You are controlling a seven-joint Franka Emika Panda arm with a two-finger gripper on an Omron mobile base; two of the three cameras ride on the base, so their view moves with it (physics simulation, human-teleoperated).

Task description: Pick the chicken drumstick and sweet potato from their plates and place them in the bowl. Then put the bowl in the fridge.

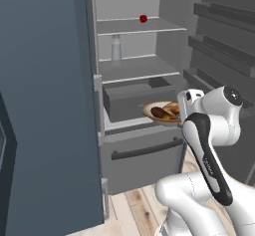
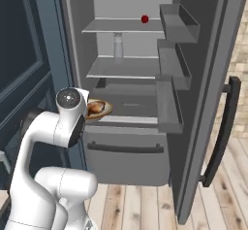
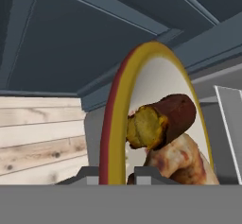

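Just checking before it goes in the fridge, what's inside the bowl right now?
The bowl holds the sweet potato and, against it, the chicken drumstick. The bowl's floor beneath them is covered, so anything under them can't be seen.

The sweet potato [image 1: 160, 112] and chicken drumstick [image 1: 173, 108] lie side by side in the bowl [image 1: 149, 111], before the open fridge's [image 1: 134, 41] drawer [image 1: 129, 99].

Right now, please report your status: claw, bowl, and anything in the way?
Claw shut on bowl rim. Sweet potato and chicken drumstick inside it. Bowl at open fridge, above the drawer. Nothing visibly blocking.
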